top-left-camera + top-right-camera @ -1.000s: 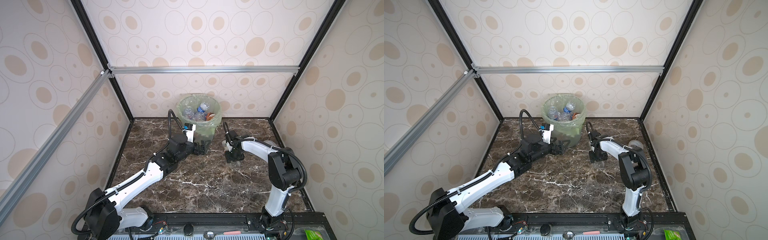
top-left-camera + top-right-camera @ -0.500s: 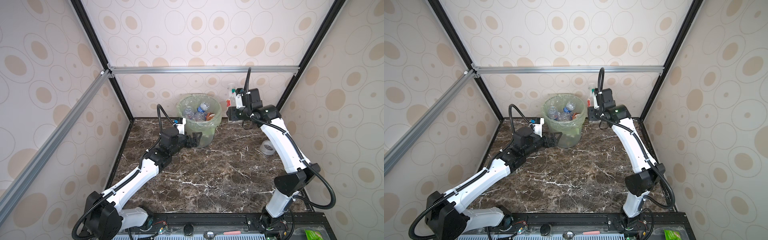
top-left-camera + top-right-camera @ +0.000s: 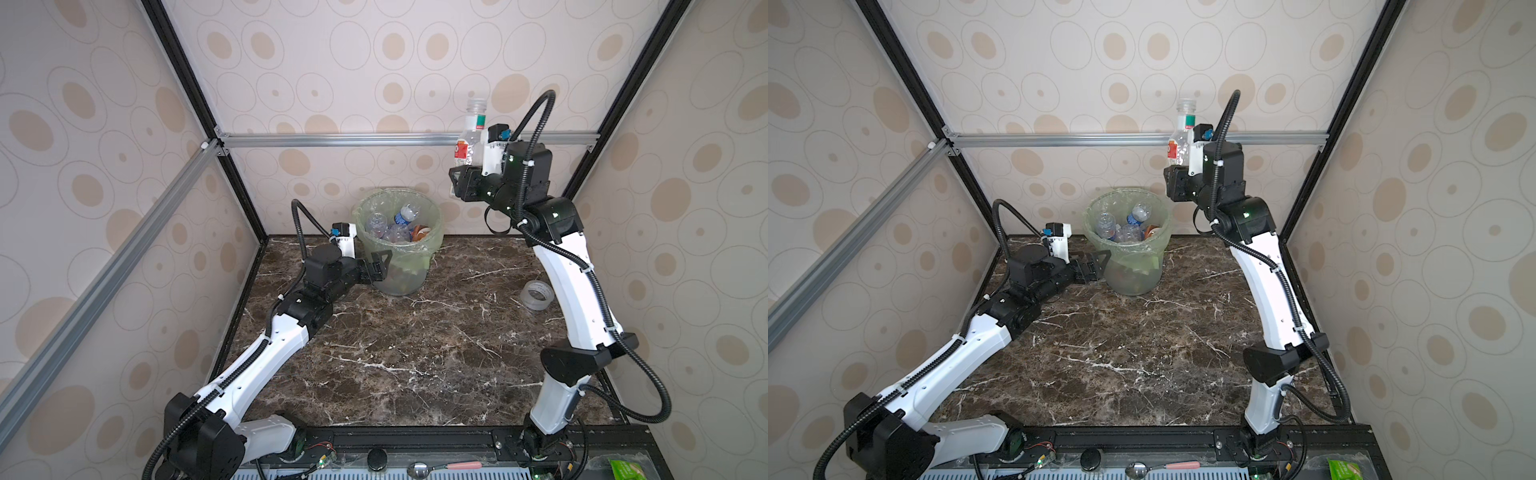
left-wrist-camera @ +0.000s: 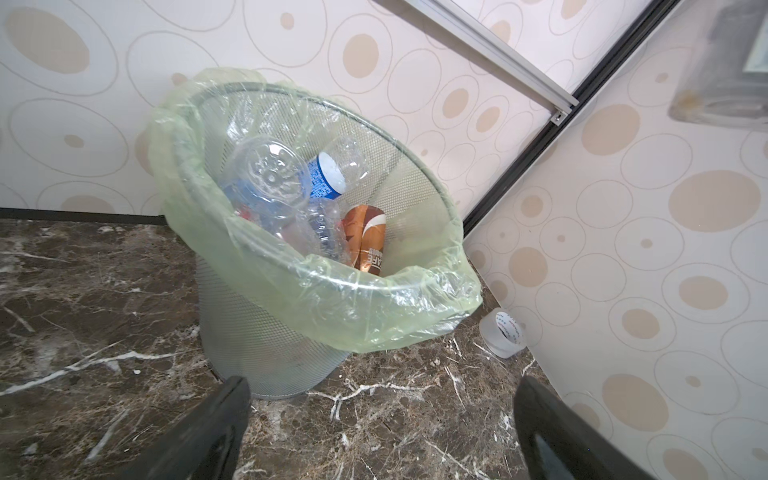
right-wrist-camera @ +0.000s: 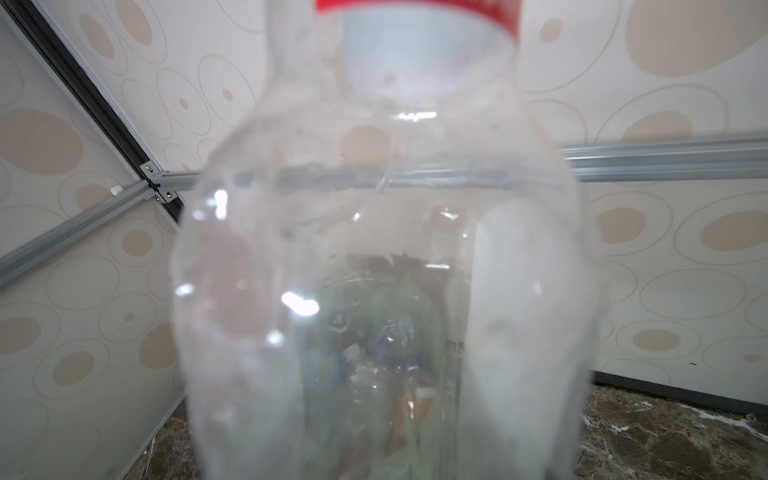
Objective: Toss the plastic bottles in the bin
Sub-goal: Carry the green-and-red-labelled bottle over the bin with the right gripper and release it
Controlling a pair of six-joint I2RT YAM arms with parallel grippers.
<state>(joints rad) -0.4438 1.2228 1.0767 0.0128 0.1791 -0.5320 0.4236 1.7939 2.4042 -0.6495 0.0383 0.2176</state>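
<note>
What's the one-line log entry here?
phase: carry | right end effector: holding bottle, raised near bin | left end effector: open, by bin

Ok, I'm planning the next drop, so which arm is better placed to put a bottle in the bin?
Right. The right hand grips a clear bottle raised high, just right of the bin. The left hand is open and empty, raised beside the bin.

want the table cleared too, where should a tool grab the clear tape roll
Probably pinch the tape roll by its ring wall from straight above, one finger in the hole, one outside. It lies flat on the table with its hole facing up, and the side wall is close behind it, so a sideways approach looks cramped.
</note>
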